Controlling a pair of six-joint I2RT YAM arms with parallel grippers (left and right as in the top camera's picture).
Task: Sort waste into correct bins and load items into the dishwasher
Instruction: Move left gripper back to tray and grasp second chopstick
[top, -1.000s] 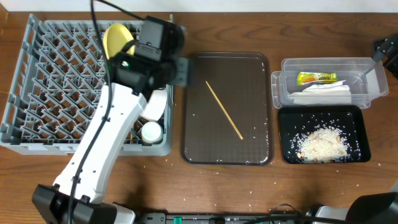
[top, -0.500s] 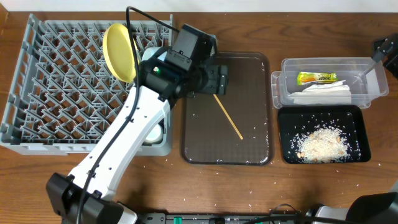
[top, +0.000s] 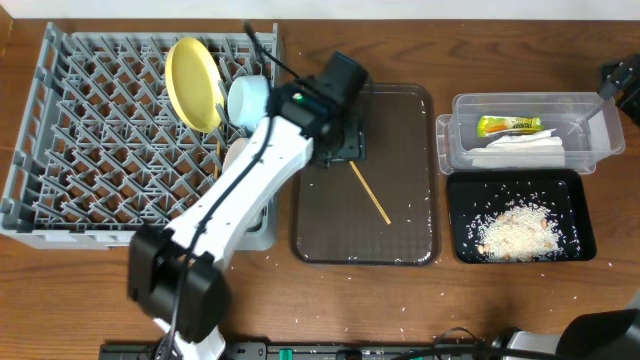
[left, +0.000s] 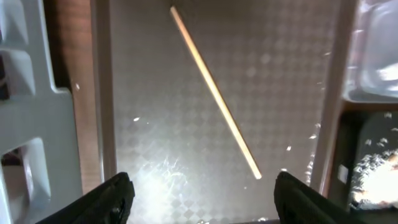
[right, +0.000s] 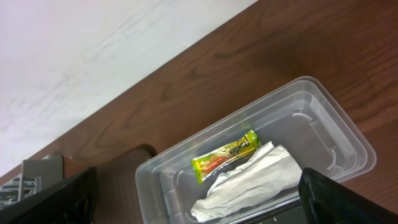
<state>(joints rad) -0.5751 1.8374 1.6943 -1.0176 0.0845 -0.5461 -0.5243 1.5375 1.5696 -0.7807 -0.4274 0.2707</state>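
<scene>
One wooden chopstick (top: 368, 192) (left: 214, 93) lies slantwise on the dark brown tray (top: 400, 110). My left gripper (top: 345, 148) (left: 205, 199) hovers over that tray's upper left, open, with nothing between its fingers (left: 115, 196). The chopstick lies just ahead of it. In the grey dish rack (top: 90, 140) a yellow plate (top: 193, 82) stands on edge beside a light blue bowl (top: 247, 98). The clear tub (top: 590, 140) (right: 336, 124) holds the yellow-green wrapper (top: 510, 125) (right: 225, 155) and the white napkin (top: 520, 150) (right: 249, 183). My right gripper (right: 199, 205) is open above the tub.
A black tray (top: 460, 220) in front of the clear tub holds rice scraps (top: 515, 230). Loose rice grains dot the brown tray and the table near it. My left arm (top: 230, 200) crosses the rack's right edge. The right arm (top: 620, 80) sits at the far right.
My left arm swung right, from over the rack to over the brown tray. The light blue bowl now shows in the rack beside the plate. The right arm has not moved.
</scene>
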